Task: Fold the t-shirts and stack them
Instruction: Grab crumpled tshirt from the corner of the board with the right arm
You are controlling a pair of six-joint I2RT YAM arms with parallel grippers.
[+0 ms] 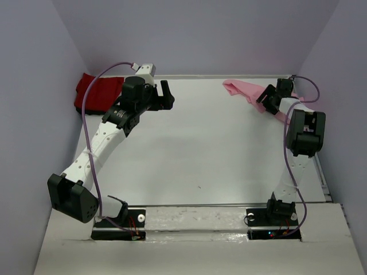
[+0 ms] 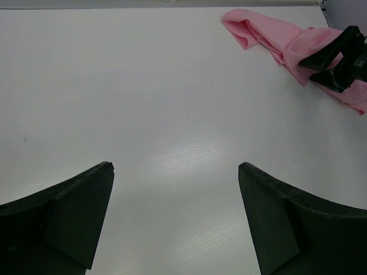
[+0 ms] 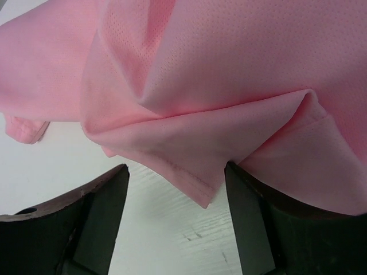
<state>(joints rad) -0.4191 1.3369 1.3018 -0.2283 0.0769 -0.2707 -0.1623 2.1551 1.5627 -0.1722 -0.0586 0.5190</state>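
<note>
The light pink t-shirt (image 1: 241,89) lies crumpled at the table's far right corner and also shows in the left wrist view (image 2: 269,34). My right gripper (image 1: 268,98) is down on it. In the right wrist view a hemmed corner of the pink t-shirt (image 3: 200,86) hangs between the parted fingers of the right gripper (image 3: 176,166), and the right finger (image 3: 246,206) touches the cloth. The deep red t-shirt (image 1: 94,91) sits folded at the far left corner, partly behind the left arm. My left gripper (image 1: 167,94) hovers open over bare table (image 2: 175,166), holding nothing.
The white table (image 1: 200,154) is boxed in by grey walls at the back and on both sides. A purple cable (image 1: 86,114) loops along the left arm, another (image 1: 289,166) along the right arm. A metal rail (image 1: 322,172) runs along the table's right edge.
</note>
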